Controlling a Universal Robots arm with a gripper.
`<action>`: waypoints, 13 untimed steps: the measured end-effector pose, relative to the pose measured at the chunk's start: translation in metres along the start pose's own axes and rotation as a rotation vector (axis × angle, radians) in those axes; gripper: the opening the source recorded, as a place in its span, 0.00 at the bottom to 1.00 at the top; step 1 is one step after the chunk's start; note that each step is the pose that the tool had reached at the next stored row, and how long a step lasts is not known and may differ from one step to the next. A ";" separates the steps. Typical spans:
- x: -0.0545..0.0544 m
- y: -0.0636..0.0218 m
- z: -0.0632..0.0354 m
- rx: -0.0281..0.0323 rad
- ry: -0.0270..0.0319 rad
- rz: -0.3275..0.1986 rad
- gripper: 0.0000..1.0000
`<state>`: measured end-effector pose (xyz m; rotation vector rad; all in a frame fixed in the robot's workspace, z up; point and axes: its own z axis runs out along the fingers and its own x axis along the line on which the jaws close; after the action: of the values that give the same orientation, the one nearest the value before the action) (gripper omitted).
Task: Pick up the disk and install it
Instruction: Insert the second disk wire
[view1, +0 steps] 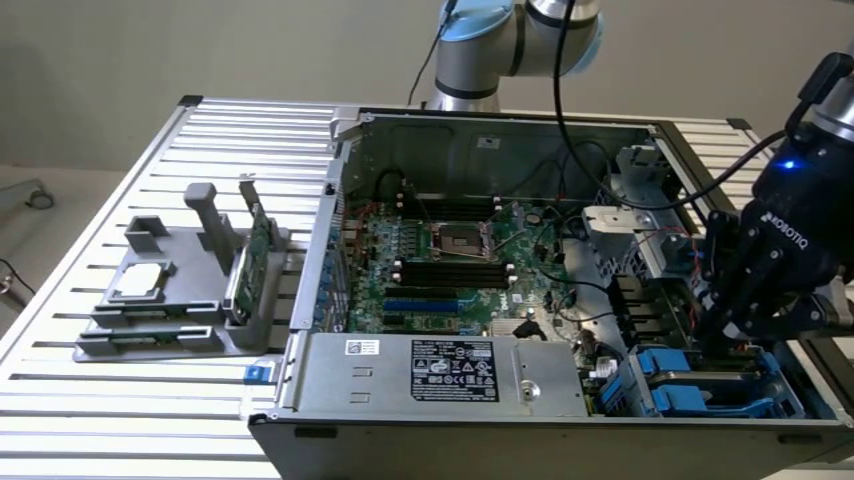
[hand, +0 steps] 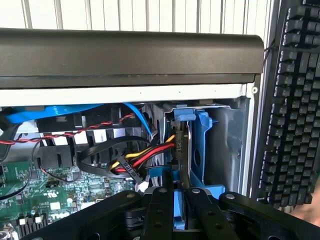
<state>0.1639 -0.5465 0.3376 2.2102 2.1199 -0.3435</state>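
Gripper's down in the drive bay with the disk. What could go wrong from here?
1. The gripper is clamped on the disk, which stands on edge in the bay; a slight tilt could jam its blue carrier against the bay wall.
2. The power cable bundle lies right beside the disk and could get pinched or pulled.
3. In the exterior view the gripper sits low inside the case, close to its right edge, so contact seems possible.

Robotics lab or test bench. Evidence: slatted aluminium table (view1: 80, 400) before a plain wall; robot arm (view1: 514, 45) mounted at its far edge; opened computer case (view1: 534, 300) with motherboard (view1: 441, 270) exposed; grey fixture (view1: 174, 290) holding loose parts at the exterior view's left. A black keyboard (hand: 295, 100) lies just beside the case.
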 end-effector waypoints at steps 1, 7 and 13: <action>0.000 0.0001 0.0000 0.0000 0.0000 0.000 0.16; -0.001 0.0003 0.0006 0.0000 0.0000 0.000 0.16; -0.001 -0.0003 0.0012 -0.0017 0.0006 0.000 0.16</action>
<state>0.1634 -0.5481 0.3368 2.2099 2.1194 -0.3409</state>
